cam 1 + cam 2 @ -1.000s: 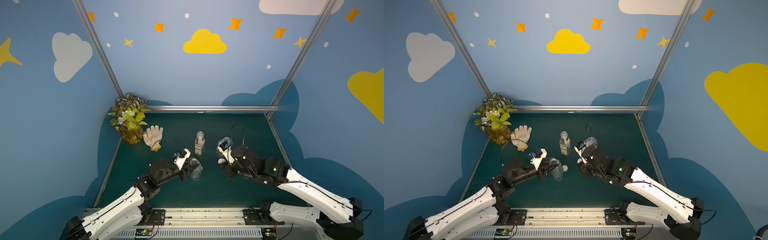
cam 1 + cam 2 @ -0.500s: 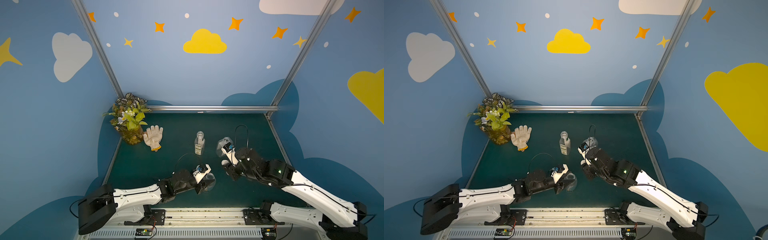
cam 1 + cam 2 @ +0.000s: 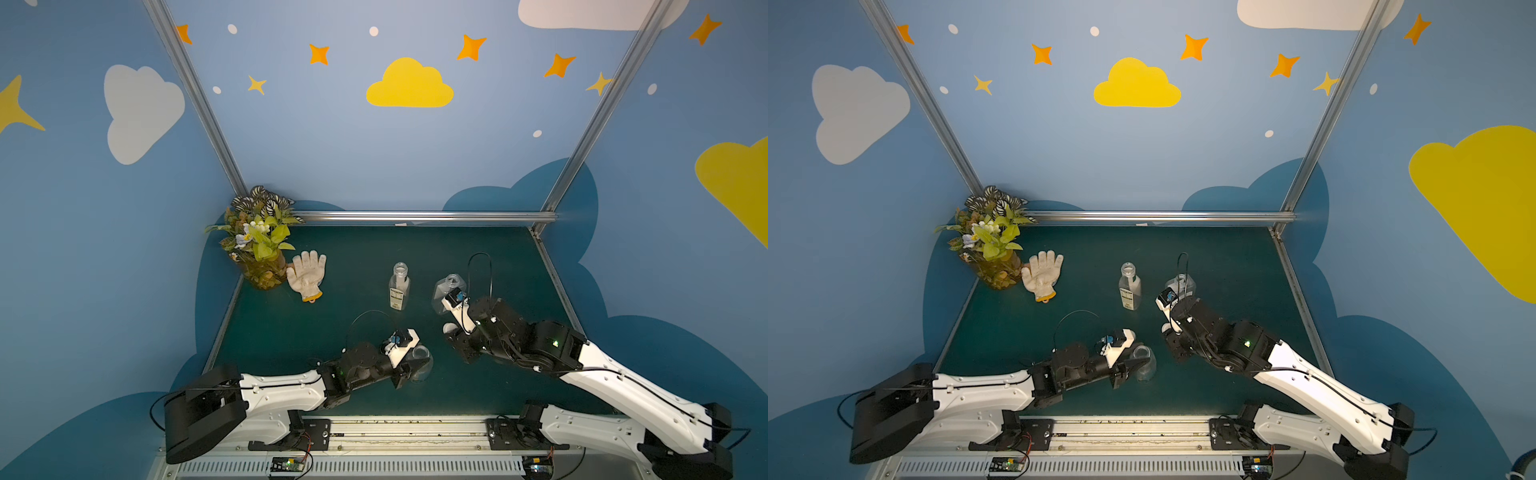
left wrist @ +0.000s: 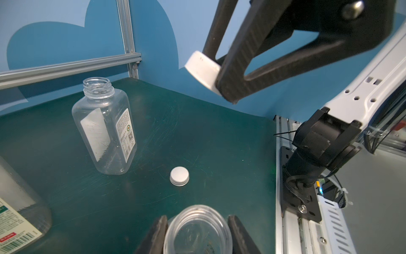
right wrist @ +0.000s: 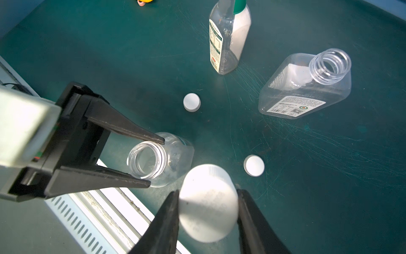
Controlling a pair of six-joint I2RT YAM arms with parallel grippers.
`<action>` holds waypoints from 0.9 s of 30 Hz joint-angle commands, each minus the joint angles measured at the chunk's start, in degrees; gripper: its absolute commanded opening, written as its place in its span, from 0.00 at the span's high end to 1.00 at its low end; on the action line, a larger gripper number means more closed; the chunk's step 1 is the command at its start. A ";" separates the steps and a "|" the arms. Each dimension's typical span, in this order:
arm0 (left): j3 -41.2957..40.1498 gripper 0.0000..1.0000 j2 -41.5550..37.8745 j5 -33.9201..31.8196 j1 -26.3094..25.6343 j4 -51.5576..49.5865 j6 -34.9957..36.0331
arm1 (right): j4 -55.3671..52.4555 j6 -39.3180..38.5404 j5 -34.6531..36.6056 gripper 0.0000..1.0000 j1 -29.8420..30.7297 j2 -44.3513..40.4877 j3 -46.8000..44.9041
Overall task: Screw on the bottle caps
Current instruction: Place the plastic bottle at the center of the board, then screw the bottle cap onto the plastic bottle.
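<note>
Far left, the plant and the work glove sit by the wall, out of play. Next across, my left pincer straddles the open neck of the round bottle, which stands near the front edge of the mat. The jaws flank the threads closely, but I cannot tell whether they are pressing or just clear. That matters: I want a firm hold there before anything turns.

Mid-table, the slim labelled bottle stands upright and uncapped. One loose cap lies near it, and a second loose cap lies beside the round bottle.

Now my right pincer: it is clamped on a white cap, held off the mat near the round bottle's mouth, not on it yet. Further right, the wider flat-sided bottle stands open, well apart.

My read is that this is the first cap of three, with none on. To do it well I'd bring the cap level over the mouth and centre it. Then I'd lower it until it seats flat and twist with light downward pressure. A tilted cap looks likely to cross-thread, and a slack left hold would let the bottle spin.
</note>
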 commanded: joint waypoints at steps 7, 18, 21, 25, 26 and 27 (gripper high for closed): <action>-1.14 0.17 -4.49 -0.65 -0.08 -3.70 0.37 | 0.43 -0.17 -1.56 0.65 -0.30 1.26 1.02; -4.92 0.00 -10.79 3.40 -0.06 -8.86 -1.54 | -0.62 -3.67 -8.55 0.65 1.08 7.83 6.74; -6.25 0.00 -11.05 2.55 -0.07 -8.77 -2.37 | -1.52 -4.05 -8.24 0.65 2.35 10.30 8.26; -7.11 0.00 -8.87 2.24 -0.17 -5.27 -2.57 | -2.12 -4.38 -7.27 0.65 4.24 12.88 9.39; -7.20 0.00 -7.83 2.25 -0.18 -3.77 -2.57 | -2.12 -4.37 -7.11 0.65 4.66 13.44 9.48; -7.20 0.00 -6.82 2.33 -0.17 -2.45 -2.51 | -2.12 -4.35 -6.91 0.65 4.96 14.01 9.60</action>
